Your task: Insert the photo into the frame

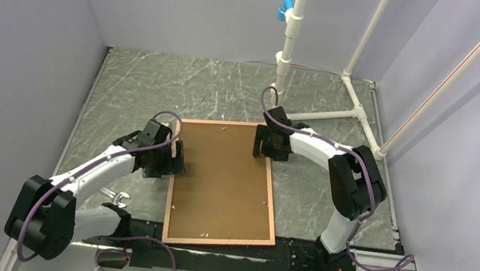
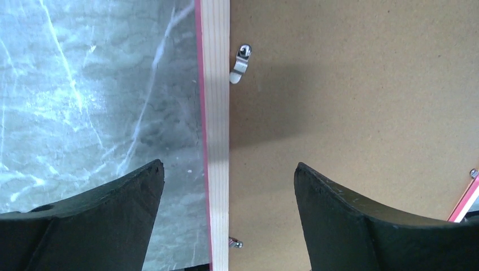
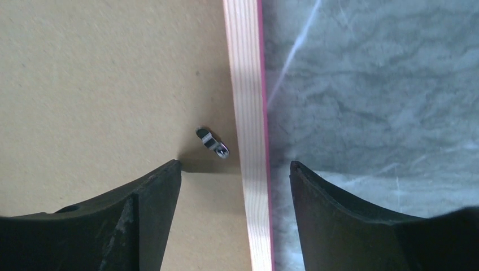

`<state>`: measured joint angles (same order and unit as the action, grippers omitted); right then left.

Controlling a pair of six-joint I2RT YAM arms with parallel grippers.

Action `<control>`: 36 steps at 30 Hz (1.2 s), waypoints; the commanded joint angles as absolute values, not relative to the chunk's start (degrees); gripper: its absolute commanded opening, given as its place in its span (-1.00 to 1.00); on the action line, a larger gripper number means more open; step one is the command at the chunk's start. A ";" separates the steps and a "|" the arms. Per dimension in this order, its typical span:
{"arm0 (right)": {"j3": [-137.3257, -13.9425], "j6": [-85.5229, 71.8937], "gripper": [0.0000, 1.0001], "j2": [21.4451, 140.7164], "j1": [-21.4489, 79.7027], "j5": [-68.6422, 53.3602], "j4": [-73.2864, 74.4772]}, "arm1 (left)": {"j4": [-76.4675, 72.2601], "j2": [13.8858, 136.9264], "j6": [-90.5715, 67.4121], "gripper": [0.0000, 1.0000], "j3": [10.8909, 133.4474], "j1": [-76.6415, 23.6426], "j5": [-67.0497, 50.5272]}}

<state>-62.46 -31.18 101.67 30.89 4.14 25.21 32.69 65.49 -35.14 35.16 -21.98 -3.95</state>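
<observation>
Overhead, the top view gives the layout: the frame (image 1: 273, 211) lies back-up in the middle of the marbled tabletop (image 1: 152, 88), its long sides running near to far and its near end close to the arm bases. A brown backing board (image 1: 223, 183) fills it. The left gripper (image 1: 174, 158) sits at the frame's left edge, about a third of the way down from the far end. The right gripper (image 1: 263, 142) sits at the far right corner. A white pipe stand (image 1: 292, 36) rises at the far side.

The wrist views show the fingers and the hardware up close. On the left wrist, the fingers (image 2: 113, 220) are spread wide, one over the stone and one over the board, with the pale wood rail and its pink outer edge running between them. A metal turn clip (image 2: 241, 62) lies on the board beside the rail. On the right wrist, the fingers (image 3: 141, 220) are likewise apart and straddle the rail, gripping nothing. A second clip (image 3: 213, 142) lies angled on the board, just beside the rail.
</observation>
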 commanded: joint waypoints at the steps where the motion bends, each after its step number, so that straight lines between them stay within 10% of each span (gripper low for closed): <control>1: -66.05 -29.14 0.40 105.13 30.67 6.37 24.18 | 26.97 66.90 -32.88 0.75 34.76 -20.83 -6.63; 17: -65.14 -29.56 -1.00 108.46 30.50 12.69 24.83 | 22.80 68.38 -32.29 0.64 32.09 -20.83 -8.82; 36: -53.00 -32.14 -1.00 92.07 30.44 8.44 25.92 | 22.16 73.04 -30.26 0.64 37.13 -20.83 -0.69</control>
<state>-53.34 -31.53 93.78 30.30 9.98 20.58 24.71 69.89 -31.92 34.28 -21.04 -2.44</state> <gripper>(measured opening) 0.061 0.839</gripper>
